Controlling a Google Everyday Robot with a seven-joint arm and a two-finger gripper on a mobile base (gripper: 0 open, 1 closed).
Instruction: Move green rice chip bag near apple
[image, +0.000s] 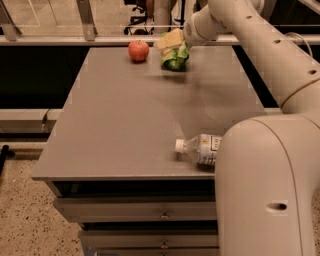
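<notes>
gripper (169, 40) open at green rice chip bag (175, 59), resting beside apple (138, 50)

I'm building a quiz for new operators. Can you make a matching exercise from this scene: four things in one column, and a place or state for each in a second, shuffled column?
Things:
1. apple
2. green rice chip bag
3. plastic bottle
4. gripper

Places or states:
A. lying on its side near the front edge of the table, cap pointing to the view's left
B. sitting free near the far edge, furthest left
C. above the far edge, open at the bag's top
D. resting on the table, just right of the apple

Pairs: 1-B, 2-D, 3-A, 4-C
</notes>
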